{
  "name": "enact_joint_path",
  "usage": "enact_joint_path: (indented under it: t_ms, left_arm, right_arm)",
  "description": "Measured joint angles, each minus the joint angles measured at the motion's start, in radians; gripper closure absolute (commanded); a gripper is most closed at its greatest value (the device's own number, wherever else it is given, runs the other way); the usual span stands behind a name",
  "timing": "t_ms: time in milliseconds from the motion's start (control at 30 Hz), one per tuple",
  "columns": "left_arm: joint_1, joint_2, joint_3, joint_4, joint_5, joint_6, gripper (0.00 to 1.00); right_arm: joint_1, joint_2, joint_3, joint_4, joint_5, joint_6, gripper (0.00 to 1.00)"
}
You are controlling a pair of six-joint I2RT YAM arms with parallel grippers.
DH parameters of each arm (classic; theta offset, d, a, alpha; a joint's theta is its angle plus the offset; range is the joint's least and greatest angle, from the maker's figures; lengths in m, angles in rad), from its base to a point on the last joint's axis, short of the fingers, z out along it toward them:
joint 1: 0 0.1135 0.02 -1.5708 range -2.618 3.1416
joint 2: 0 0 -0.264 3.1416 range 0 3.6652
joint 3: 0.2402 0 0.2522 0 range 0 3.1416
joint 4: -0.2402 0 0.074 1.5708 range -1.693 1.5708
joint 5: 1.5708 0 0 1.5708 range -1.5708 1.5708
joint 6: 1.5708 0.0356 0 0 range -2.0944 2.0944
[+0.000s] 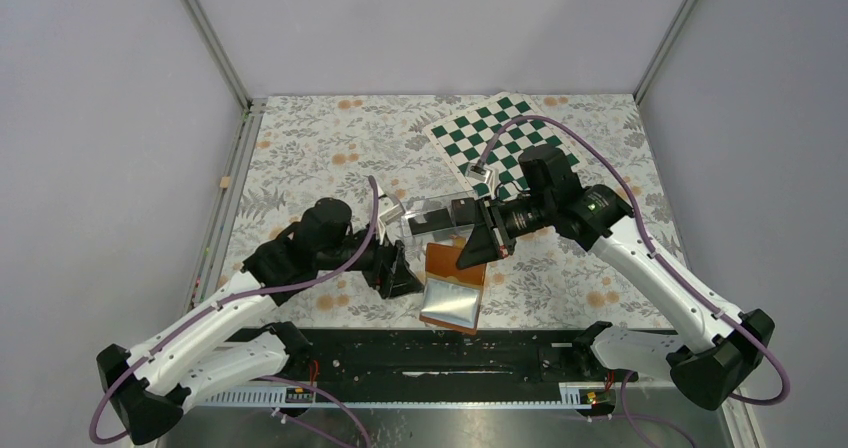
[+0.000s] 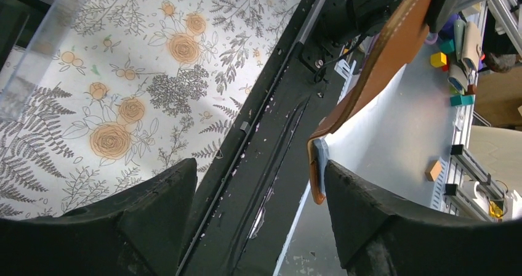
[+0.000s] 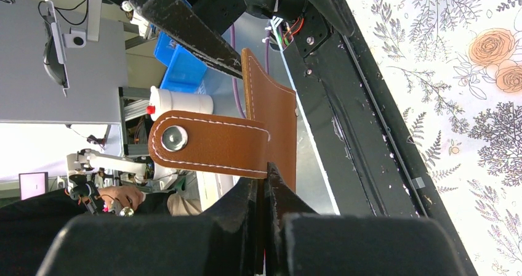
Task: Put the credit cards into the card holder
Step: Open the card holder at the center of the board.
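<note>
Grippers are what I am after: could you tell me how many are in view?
2. The left gripper, open, is at the card holder's left edge; the right gripper is shut on its brown cover.

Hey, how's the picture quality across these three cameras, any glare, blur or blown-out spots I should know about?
Top view: even light, sharp, with glare on the pale sleeves of the open card holder. Left wrist view: the left tool is dark and soft-edged, the clear box blurred. Right wrist view: the snap tab is crisp, the room behind washed out white at left.
</note>
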Motion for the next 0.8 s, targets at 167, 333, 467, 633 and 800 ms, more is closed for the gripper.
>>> enact_joint_path:
  t_ms: [167,333,467,633,800]
  left_arm:
    - [-0.019,0.007,0.0,0.004,0.006,-0.002,0.28]
    - [-0.023,0.006,0.0,0.038,0.013,-0.013,0.29]
    - [-0.023,0.005,0.0,0.057,0.013,-0.02,0.3]
    - [-0.024,-0.005,0.004,0.019,-0.073,-0.013,0.31]
    - [-0.026,0.013,0.041,-0.069,-0.124,0.015,0.32]
  right_arm:
    - [0.0,0.004,0.0,0.0,0.0,0.0,1.0]
    - [0.0,0.008,-0.001,0.0,0.0,0.0,1.0]
    - [0.0,0.008,-0.004,0.0,0.0,0.0,1.0]
    - [0.0,0.008,-0.008,0.0,0.0,0.0,1.0]
    - [0.0,0.008,-0.015,0.0,0.0,0.0,1.0]
